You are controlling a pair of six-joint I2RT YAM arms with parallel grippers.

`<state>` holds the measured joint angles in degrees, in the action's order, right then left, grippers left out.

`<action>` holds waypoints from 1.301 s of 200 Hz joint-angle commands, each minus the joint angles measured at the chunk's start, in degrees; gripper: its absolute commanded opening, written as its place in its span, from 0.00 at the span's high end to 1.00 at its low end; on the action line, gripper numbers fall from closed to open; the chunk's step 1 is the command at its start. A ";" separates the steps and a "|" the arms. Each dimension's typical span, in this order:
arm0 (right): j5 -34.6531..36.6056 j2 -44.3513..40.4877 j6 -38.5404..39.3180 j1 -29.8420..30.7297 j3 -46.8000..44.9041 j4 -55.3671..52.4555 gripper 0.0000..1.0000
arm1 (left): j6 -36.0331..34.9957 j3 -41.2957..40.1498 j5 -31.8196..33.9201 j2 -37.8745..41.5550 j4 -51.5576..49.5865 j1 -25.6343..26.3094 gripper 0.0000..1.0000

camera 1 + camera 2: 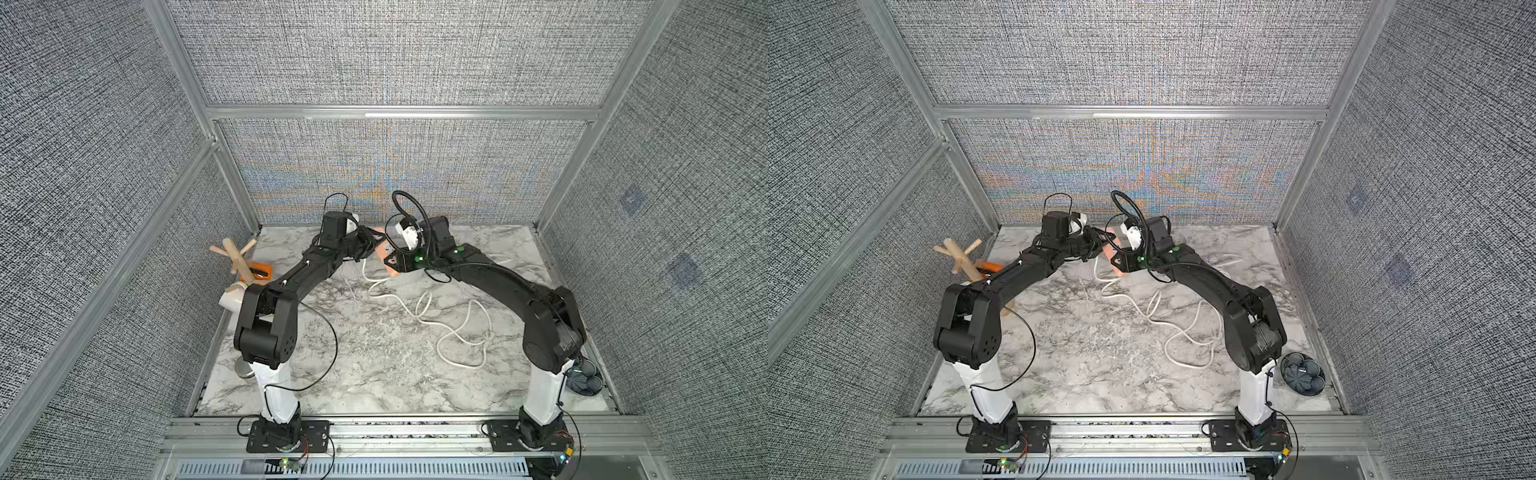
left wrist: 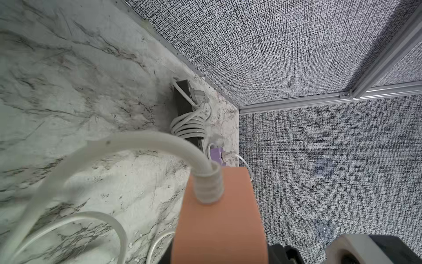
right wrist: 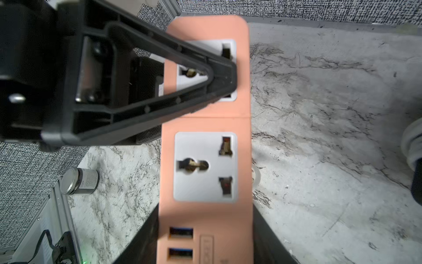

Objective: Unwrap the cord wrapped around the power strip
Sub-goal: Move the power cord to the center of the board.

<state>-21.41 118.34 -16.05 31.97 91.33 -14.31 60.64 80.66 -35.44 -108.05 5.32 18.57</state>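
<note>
Presently, at far centre. Item, left arm: arched forward and stretched inward. Its left tool is pinched across the faces of the peach power strip near the cord end, holding it clear of the tabletop.

Item, right arm: mirrored reach. The right tool flanks the USB end with its jaws along both long edges; I cannot tell whether it grips.

Item, cord: no turns visible on the strip; it trails loose toward near right.

Step, as I judge it: last slack out. Next calls for laying the strip flat.
</note>
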 commanded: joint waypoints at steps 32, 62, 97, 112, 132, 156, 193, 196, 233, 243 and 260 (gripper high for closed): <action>-1.10 -0.12 -1.61 -0.41 -1.57 4.00 0.69 | 0.98 0.72 -2.19 0.56 3.66 -0.03 0.83; -1.63 -1.69 -3.71 -1.50 -4.58 8.28 0.82 | 0.21 0.11 -0.56 1.41 3.12 -0.11 0.41; -1.92 -2.09 -5.79 -2.77 -6.11 11.39 0.88 | -2.85 0.24 0.01 3.79 0.31 -0.20 0.10; -1.49 -2.24 -6.84 -3.36 -6.63 12.29 0.90 | -5.77 -0.39 0.87 6.47 -3.76 -0.29 0.08; -0.60 -2.73 -8.08 -4.29 -7.28 13.27 0.92 | -10.69 -5.15 4.45 12.92 -11.04 -0.20 0.11; 0.14 -2.48 -9.33 -5.23 -7.42 13.94 0.93 | -8.48 -18.28 7.92 21.17 -10.88 1.02 0.32; 1.35 -1.81 -9.60 -5.35 -6.25 13.60 0.93 | -0.75 -30.74 12.07 22.22 -5.25 8.21 0.40; 1.41 -1.82 -9.65 -5.39 -6.32 13.68 0.93 | -0.17 -31.15 12.63 21.85 -4.71 8.63 0.40; 2.40 -4.21 -9.33 -5.33 -8.65 13.86 0.93 | 4.12 -29.82 15.73 13.84 -0.75 12.58 0.48; 2.75 -5.02 -9.09 -5.27 -9.45 13.87 0.93 | 4.74 -28.32 15.93 11.42 -0.75 13.48 0.48; 3.58 -6.39 -8.58 -5.33 -10.33 13.70 0.94 | 7.01 -26.36 15.28 8.12 0.66 15.09 0.47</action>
<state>-19.59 113.32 -24.93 26.59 81.62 -3.66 63.72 52.16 -21.15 -96.77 2.11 32.08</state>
